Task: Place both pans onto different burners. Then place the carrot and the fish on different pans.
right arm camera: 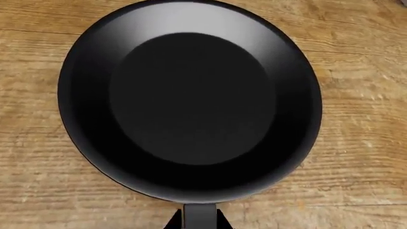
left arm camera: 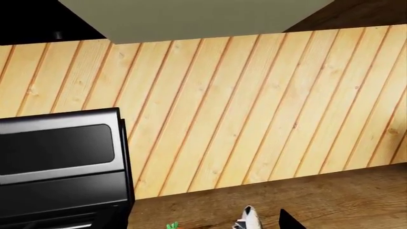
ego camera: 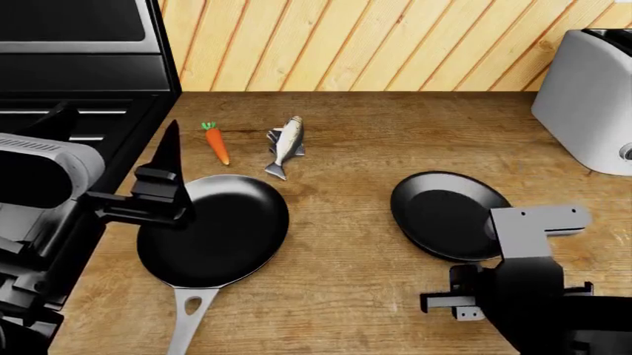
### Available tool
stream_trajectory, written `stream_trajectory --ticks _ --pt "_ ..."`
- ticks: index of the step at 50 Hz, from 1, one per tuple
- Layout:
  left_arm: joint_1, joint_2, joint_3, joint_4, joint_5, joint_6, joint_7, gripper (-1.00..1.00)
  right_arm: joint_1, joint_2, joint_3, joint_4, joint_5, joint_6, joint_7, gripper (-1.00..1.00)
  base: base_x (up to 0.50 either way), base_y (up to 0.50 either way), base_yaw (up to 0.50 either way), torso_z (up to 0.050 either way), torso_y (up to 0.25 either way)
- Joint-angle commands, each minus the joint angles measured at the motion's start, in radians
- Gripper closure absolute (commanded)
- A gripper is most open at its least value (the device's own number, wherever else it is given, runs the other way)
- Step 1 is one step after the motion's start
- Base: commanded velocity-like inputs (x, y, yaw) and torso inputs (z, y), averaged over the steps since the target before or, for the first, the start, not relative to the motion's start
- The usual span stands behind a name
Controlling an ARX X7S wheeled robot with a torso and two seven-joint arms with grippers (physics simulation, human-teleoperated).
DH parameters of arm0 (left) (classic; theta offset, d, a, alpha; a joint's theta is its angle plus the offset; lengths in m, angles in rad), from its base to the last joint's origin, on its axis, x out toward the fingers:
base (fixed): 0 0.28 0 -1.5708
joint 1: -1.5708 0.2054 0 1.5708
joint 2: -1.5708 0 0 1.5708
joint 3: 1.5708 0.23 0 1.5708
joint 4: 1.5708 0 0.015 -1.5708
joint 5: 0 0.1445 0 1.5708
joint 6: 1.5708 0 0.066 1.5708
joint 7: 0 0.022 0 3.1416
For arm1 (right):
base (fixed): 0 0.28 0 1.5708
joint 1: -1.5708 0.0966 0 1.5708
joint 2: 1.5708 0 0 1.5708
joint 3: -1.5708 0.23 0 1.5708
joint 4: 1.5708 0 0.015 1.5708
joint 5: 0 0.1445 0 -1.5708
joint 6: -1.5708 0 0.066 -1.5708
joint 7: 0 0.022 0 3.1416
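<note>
The larger pan (ego camera: 212,229) lies on the wooden counter with its silver handle (ego camera: 188,318) towards me. My left gripper (ego camera: 168,174) hovers over its left rim, open and empty; both fingertips show in the left wrist view. The carrot (ego camera: 216,143) and the fish (ego camera: 286,144) lie just beyond this pan, and the fish's head (left arm camera: 248,217) shows in the left wrist view. The smaller pan (ego camera: 449,214) rests on the counter at the right. My right gripper (right arm camera: 200,220) is shut on its dark handle (right arm camera: 200,214). No burner rings show.
The black stove (ego camera: 89,81) stands at the left, partly covered by my left arm; its back panel (left arm camera: 57,152) shows in the left wrist view. A white toaster (ego camera: 587,96) stands at the far right. A wooden plank wall (ego camera: 375,44) runs behind the counter.
</note>
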Motion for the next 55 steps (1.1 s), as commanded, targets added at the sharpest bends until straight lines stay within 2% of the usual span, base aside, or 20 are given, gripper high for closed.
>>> stream_trajectory --ticks 1,11,28,37,45,50,55 --pt "-0.003 -0.006 0.003 0.001 -0.007 0.007 -0.009 -1.0 -0.026 -0.001 -0.018 -0.002 0.015 -0.003 0.007 1.0 0.0 0.0 0.0 0.0 0.0" --pt "0.007 -0.01 0.002 0.002 -0.003 0.015 -0.008 -1.0 0.0 0.009 0.0 -0.04 0.023 0.002 0.024 1.0 0.0 0.0 0.0 0.0 0.0" --pt "0.027 -0.024 -0.009 0.011 -0.007 0.033 -0.012 -1.0 0.201 0.085 0.113 -0.189 0.104 0.065 0.117 1.0 0.0 0.0 0.0 0.0 0.0" --pt "0.023 -0.03 -0.002 0.011 -0.03 0.033 -0.029 -1.0 0.252 0.096 0.137 -0.21 0.142 0.083 0.145 1.0 0.0 0.0 0.0 0.0 0.0" --pt "-0.046 -0.098 0.058 -0.021 -0.28 0.007 -0.216 -1.0 0.255 0.1 0.138 -0.214 0.144 0.088 0.145 1.0 0.0 0.0 0.0 0.0 0.001" --pt "-0.057 -0.108 0.112 -0.077 -0.461 0.069 -0.381 -1.0 0.248 0.105 0.138 -0.219 0.135 0.086 0.134 1.0 0.0 0.0 0.0 0.0 0.002" --pt "-0.024 -0.111 0.164 -0.114 -0.568 0.123 -0.508 -1.0 0.236 0.116 0.138 -0.213 0.122 0.081 0.117 1.0 0.0 0.0 0.0 0.0 0.002"
